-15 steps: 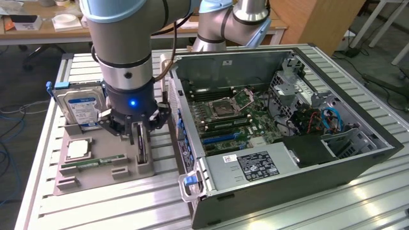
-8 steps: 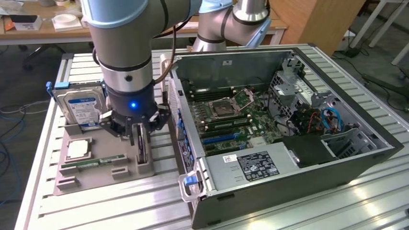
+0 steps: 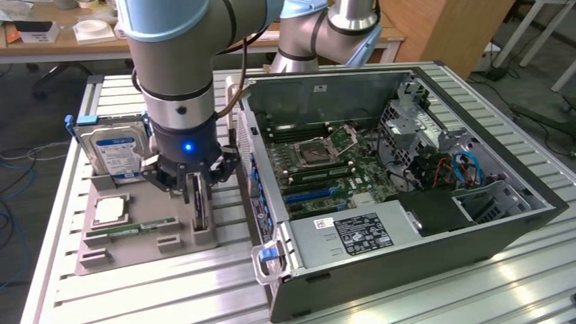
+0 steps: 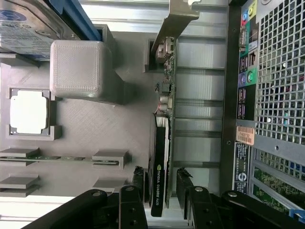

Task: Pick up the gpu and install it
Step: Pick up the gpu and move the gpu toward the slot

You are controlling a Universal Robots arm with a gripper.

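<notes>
The gpu (image 4: 165,107) stands on its edge in a slot of the grey parts holder (image 4: 95,129), a dark card with a silver bracket (image 4: 178,19) at one end and a black cooler labelled NVIDIA. My gripper (image 4: 160,187) is lowered over the cooler end, with one black finger (image 4: 138,183) on each side of the card. Narrow gaps show between the pads and the card, so the gripper is open. In the exterior view the gripper (image 3: 196,187) sits low over the gpu (image 3: 199,210), just beside the open computer case (image 3: 504,202).
The holder (image 3: 126,255) also carries a silver hard drive with a blue label (image 3: 117,152), a CPU (image 3: 110,210) and a green RAM stick (image 3: 135,228). The case's motherboard (image 3: 328,169) lies exposed, with blue slots (image 3: 311,196). The case's rear panel (image 4: 276,86) stands close to the card.
</notes>
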